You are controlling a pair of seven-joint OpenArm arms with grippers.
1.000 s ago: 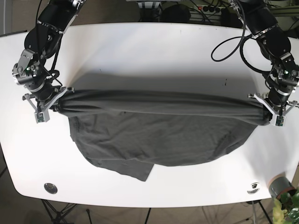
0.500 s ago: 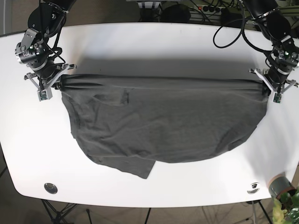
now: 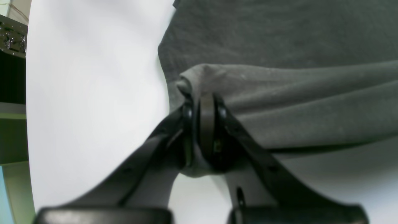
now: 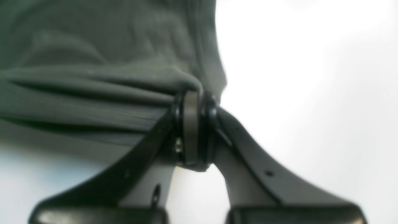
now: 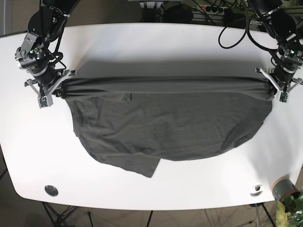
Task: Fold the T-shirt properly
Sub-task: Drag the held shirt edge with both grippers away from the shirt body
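A dark grey T-shirt (image 5: 165,123) lies spread on the white table (image 5: 156,47), its upper edge pulled taut into a rolled band between my two grippers. The left gripper (image 5: 273,91) is shut on the shirt's right end; in the left wrist view the left gripper (image 3: 202,99) pinches bunched T-shirt (image 3: 295,102) cloth. At the shirt's left end the right gripper (image 5: 57,91) is shut as well; the right wrist view shows the right gripper (image 4: 191,96) clamped on gathered T-shirt (image 4: 102,93) folds. The lower hem hangs rounded, with a flap at bottom centre.
A round metal fitting (image 5: 51,190) sits in the table near the front left, another fitting (image 5: 257,190) near the front right. A grey pot with a plant (image 5: 285,191) stands off the front right corner. Cables (image 5: 236,40) trail at the back right.
Both grippers carried the held edge toward the back of the table, then came slightly forward again. The shirt body spread out flatter beneath the taut band.
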